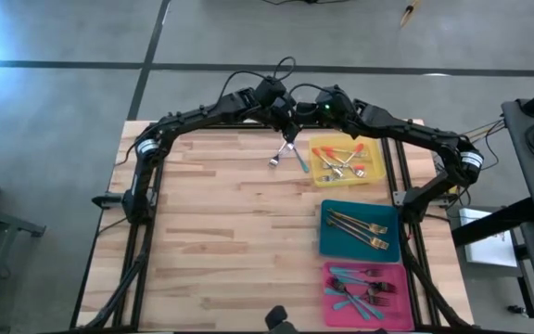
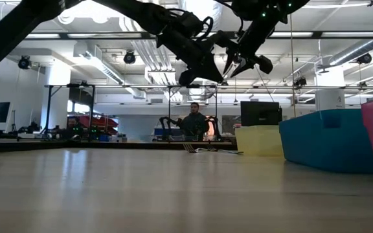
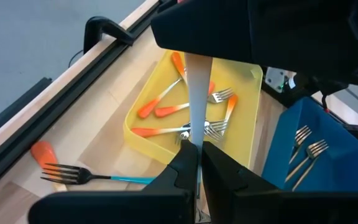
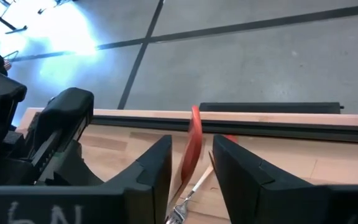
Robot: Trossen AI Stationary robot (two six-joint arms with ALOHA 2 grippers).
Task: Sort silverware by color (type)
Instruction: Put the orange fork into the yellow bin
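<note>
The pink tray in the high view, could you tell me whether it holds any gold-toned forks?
No, the pink tray holds only teal-handled utensils; the gold-toned forks lie in the teal tray next to it.

Pale wood-plank table (image 1: 221, 213); glossy plastic yellow tray (image 1: 317, 173); shiny metal-headed forks (image 1: 371, 233).

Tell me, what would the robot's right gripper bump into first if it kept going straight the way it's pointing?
Probably the red-handled utensil. It stands upright right between the right gripper's open fingers, and the left gripper seems to be holding it up. Beyond that lies the wooden table, though how far off is hard to judge.
</note>
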